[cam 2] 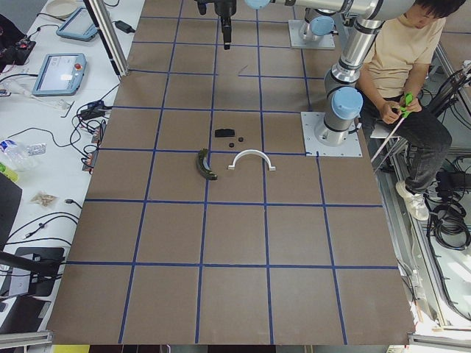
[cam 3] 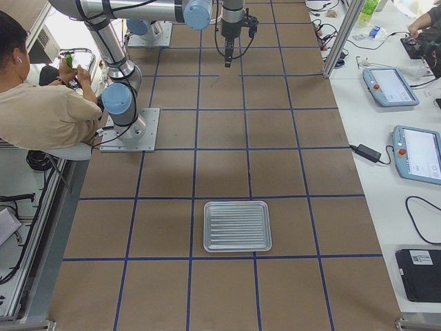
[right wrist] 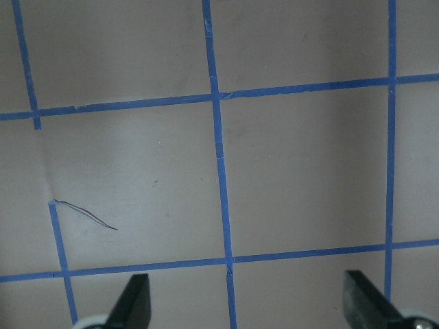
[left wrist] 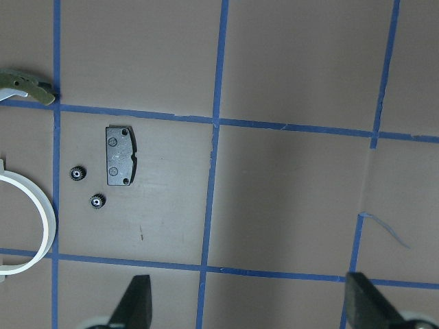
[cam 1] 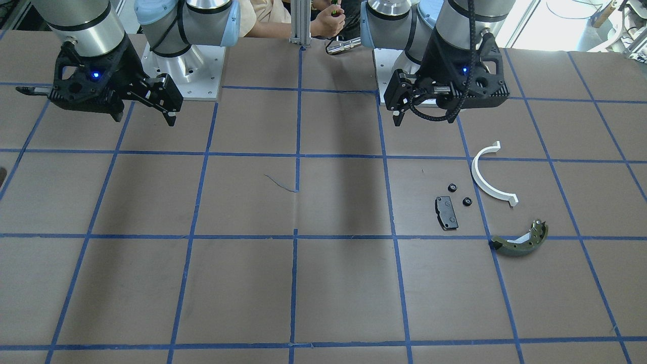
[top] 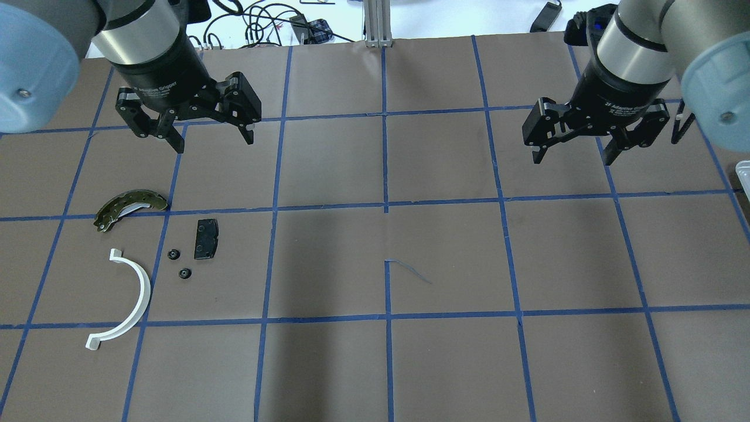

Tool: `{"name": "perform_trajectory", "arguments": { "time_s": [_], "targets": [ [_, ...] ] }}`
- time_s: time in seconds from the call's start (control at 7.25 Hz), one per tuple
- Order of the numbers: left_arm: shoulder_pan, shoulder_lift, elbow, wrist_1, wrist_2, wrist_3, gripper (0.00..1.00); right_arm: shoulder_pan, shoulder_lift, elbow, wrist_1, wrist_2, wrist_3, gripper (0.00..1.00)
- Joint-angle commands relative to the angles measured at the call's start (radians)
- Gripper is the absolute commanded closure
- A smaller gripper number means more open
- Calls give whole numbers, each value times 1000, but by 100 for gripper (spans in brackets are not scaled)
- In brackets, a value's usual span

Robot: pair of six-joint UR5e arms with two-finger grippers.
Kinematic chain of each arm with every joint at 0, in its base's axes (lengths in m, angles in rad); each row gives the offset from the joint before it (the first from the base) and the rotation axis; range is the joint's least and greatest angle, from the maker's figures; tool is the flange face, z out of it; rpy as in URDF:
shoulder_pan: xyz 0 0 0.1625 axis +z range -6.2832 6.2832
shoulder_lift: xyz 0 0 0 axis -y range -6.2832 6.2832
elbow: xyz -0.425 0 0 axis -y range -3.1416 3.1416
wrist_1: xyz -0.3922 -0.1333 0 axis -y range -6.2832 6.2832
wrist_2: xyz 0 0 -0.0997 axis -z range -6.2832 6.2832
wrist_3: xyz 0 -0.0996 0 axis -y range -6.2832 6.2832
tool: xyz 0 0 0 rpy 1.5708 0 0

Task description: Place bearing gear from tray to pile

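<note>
The pile lies on the table's left side in the overhead view: a white half-ring [top: 136, 299], a black pad [top: 205, 239], an olive-green shoe [top: 129, 207] and two small black bearing gears [top: 173, 254] [top: 185, 274]. The gears also show in the left wrist view [left wrist: 77, 174] [left wrist: 98, 201], beside the pad [left wrist: 121, 155]. My left gripper [top: 213, 142] is open and empty, hanging above the table beyond the pile. My right gripper [top: 573, 158] is open and empty on the right side. The metal tray [cam 3: 238, 225] shows bare in the exterior right view.
Brown table cover with blue tape grid lines. A corner of the tray [top: 743, 170] shows at the overhead view's right edge. A seated person [cam 2: 401, 59] is behind the robot bases. Tablets and cables lie on the side bench [cam 3: 413, 148].
</note>
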Motion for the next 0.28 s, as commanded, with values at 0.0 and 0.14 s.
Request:
{"name": "perform_trajectory", "arguments": {
  "time_s": [0.0,0.14],
  "targets": [
    [1,1,7,2,-2,0,0,0,0,0,0,-2,0,0],
    [1,5,3,0,-2,0,0,0,0,-2,0,1,0,0]
  ]
}}
